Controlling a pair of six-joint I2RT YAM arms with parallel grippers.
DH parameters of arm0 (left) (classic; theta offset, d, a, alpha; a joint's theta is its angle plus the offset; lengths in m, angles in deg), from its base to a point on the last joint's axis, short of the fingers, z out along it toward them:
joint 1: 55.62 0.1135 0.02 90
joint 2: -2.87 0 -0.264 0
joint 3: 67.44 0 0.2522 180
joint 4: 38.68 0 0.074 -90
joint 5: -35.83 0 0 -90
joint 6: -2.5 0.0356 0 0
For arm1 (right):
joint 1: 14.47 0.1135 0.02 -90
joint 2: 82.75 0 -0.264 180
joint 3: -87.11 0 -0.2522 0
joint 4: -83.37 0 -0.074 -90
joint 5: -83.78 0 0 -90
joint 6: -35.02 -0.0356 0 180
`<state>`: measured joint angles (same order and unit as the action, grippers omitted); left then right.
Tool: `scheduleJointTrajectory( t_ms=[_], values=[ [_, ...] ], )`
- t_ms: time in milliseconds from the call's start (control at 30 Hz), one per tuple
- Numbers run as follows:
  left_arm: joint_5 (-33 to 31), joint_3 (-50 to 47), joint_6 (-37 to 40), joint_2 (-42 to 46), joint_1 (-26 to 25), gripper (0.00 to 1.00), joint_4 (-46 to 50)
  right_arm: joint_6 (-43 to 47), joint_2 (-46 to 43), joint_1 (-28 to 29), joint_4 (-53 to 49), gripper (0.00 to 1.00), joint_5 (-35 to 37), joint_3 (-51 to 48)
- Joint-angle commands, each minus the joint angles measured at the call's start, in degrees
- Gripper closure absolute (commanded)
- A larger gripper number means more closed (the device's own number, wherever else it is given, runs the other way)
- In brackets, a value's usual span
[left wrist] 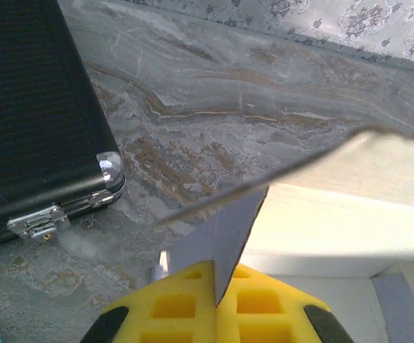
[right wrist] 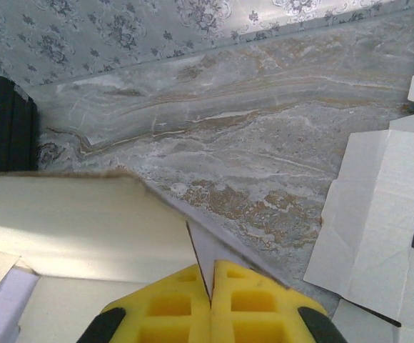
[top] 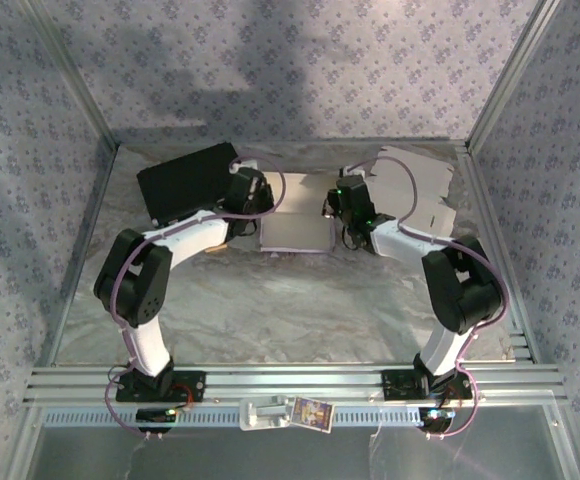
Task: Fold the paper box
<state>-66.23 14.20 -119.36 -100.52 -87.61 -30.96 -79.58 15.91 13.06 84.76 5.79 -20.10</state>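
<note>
The paper box point(top: 295, 225) sat on the counter point(top: 270, 310), just right of the black case point(top: 185, 178). Left fingers point(left wrist: 178, 307) and right fingers point(right wrist: 246, 304) each pinched a side flap. The card looked light, thin and easily creased, so it was probably best gripped near the fold lines.

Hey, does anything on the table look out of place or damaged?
Nothing looks spilled or damaged. The black case sits skewed at back left, and flat cardboard sheets lie askew at back right; the paper box looks intact.
</note>
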Motion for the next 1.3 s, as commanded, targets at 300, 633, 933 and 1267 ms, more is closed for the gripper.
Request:
scheduleJointTrajectory(
  t_ms=[300,633,933,1267],
  values=[
    [3.8,-12.0,3.7,1.6,-1.7,1.0,-13.3,0.7,0.2,2.1,1.5,1.0,-2.1,-2.5],
    [-2.1,-11.2,5.5,2.7,-3.4,1.0,-7.7,-14.8,-9.2,2.4,-24.1,0.57,-3.9,1.5],
    [-4.5,-10.9,6.1,2.5,-4.6,1.0,-7.2,-32.2,-24.3,3.1,-38.3,0.41,-11.1,-1.5],
    [-6.0,-10.9,7.2,2.6,-6.2,1.0,-7.4,-60.4,-19.5,-0.8,-42.5,0.43,-17.5,8.8]
  ],
)
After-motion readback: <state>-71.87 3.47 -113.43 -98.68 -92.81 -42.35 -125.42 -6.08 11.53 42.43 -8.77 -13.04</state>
